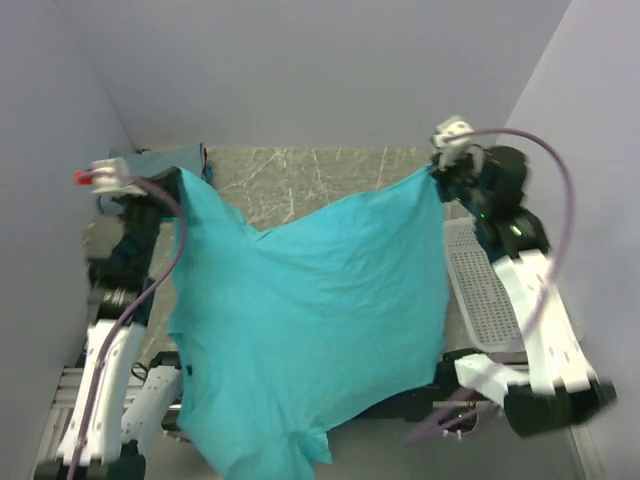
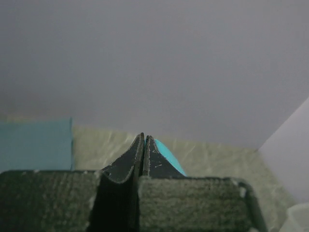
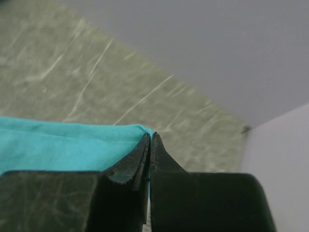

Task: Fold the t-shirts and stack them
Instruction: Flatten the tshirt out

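A bright turquoise t-shirt (image 1: 310, 310) hangs spread in the air between my two arms and drapes down past the near table edge. My left gripper (image 1: 178, 176) is shut on its left corner; a sliver of turquoise cloth (image 2: 166, 157) shows beside the shut fingertips (image 2: 145, 138). My right gripper (image 1: 436, 168) is shut on the right corner, with the cloth (image 3: 63, 145) running left from the pinched jaws (image 3: 150, 137). A folded grey-blue shirt (image 1: 170, 158) lies at the back left, also in the left wrist view (image 2: 34, 145).
A white mesh basket (image 1: 482, 290) stands at the right, under my right arm. The marbled tabletop (image 1: 300, 180) shows behind the shirt. Grey walls close in at the back and both sides.
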{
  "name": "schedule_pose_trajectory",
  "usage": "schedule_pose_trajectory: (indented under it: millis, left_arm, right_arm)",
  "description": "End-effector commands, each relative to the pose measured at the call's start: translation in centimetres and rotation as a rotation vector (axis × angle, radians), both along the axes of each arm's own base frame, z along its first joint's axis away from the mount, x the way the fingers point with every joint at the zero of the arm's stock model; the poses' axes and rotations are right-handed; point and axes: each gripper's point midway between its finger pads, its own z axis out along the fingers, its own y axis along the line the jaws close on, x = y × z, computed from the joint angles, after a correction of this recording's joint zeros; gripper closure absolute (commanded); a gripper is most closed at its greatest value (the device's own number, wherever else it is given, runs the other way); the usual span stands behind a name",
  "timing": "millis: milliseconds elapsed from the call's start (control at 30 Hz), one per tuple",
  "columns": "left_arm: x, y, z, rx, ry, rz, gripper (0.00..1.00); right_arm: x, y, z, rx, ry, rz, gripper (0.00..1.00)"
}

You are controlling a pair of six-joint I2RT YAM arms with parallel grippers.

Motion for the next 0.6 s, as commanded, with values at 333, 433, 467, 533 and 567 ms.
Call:
schedule_pose_trajectory:
  millis: [333,433,467,533,567]
  left_arm:
    - [23.1,4.3,-25.4,0.035,0.587,0.153,1.0]
    - [25.3,4.8,-27.0,0.072,0.615,0.157,1.0]
    - [25.9,4.7,-27.9,0.079,0.632,0.144,1.0]
    - [27.3,4.9,-27.1,0.093,0.616,0.128,1.0]
    - [27.8,4.9,-28.4,0.097,0.65,0.121,1.0]
  right_arm:
    - [22.5,5.6,-26.6,-0.128,0.543,0.036,1.0]
    - [26.2,5.5,-28.0,-0.137,0.534,-0.026,1.0]
    - [26.7,5.3,-29.4,-0.145,0.549,-0.04,1.0]
    - [27.9,4.6,-29.2,-0.144,0.516,-0.084,1.0]
    - [28.5,4.3,-29.1,-0.153,0.502,-0.107,1.0]
